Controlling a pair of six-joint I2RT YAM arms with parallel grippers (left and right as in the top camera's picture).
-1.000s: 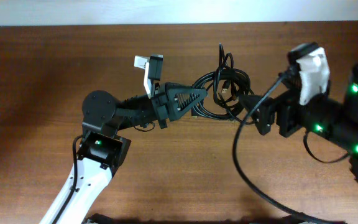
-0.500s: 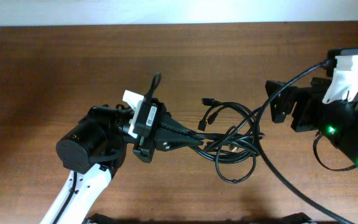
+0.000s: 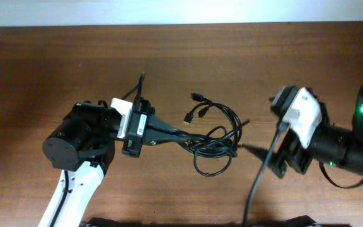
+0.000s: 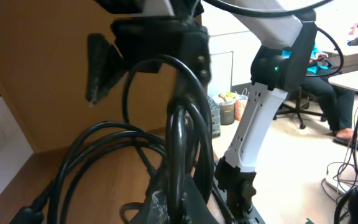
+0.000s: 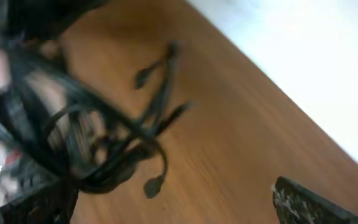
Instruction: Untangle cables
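A tangle of black cables [image 3: 216, 137] hangs in the air above the brown table, with three loose plug ends [image 3: 196, 97] pointing up-left and a loop hanging toward the front. My left gripper [image 3: 183, 138] is shut on strands at the tangle's left side. In the left wrist view the bundle [image 4: 180, 124] runs up from between the closed fingers [image 4: 194, 205]. My right gripper [image 3: 265, 160] stands open and empty just right of the tangle, apart from it. In the right wrist view the blurred tangle [image 5: 104, 155] is at left, with one plug end [image 5: 153, 185] hanging between the wide-apart fingers [image 5: 309, 205].
The right arm's own thick black lead [image 3: 257, 189] runs from the wrist down to the table's front edge. The table's far edge meets a white wall [image 3: 181, 11].
My left gripper has drawn the tangle leftward and toward the front. My right gripper has swung from the far right side down to the front, close beside the tangle.
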